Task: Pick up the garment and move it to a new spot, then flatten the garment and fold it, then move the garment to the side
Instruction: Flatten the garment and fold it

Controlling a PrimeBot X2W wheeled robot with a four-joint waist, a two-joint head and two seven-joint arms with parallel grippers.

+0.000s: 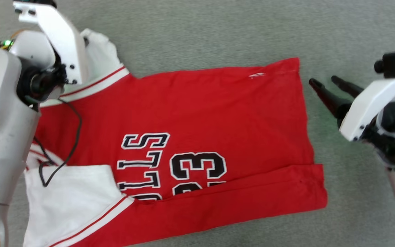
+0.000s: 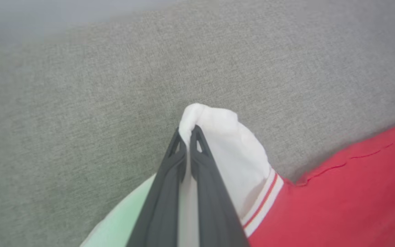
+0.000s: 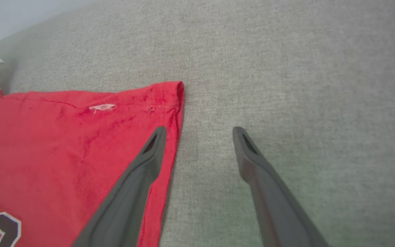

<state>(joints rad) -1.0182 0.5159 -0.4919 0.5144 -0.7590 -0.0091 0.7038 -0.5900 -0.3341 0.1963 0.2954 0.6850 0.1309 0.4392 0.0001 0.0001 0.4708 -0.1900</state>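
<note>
Red jersey garment (image 1: 218,109) lies spread on grey woven cloth (image 1: 201,31). The left gripper (image 2: 188,133) has its two dark fingers pinched tight on the tip of the garment's white sleeve (image 2: 231,151), which bunches just past its fingertips. The right gripper (image 3: 199,132) is spread wide and holds nothing. Both of its fingers are above bare cloth, beside the garment's hem corner.

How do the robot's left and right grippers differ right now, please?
The left gripper is shut, pinching the white sleeve of the shirt; the right gripper is open and holds nothing. The left is at the shirt's sleeve end; the right is beside its hem, apart from it. Both have long dark fingers.
</note>
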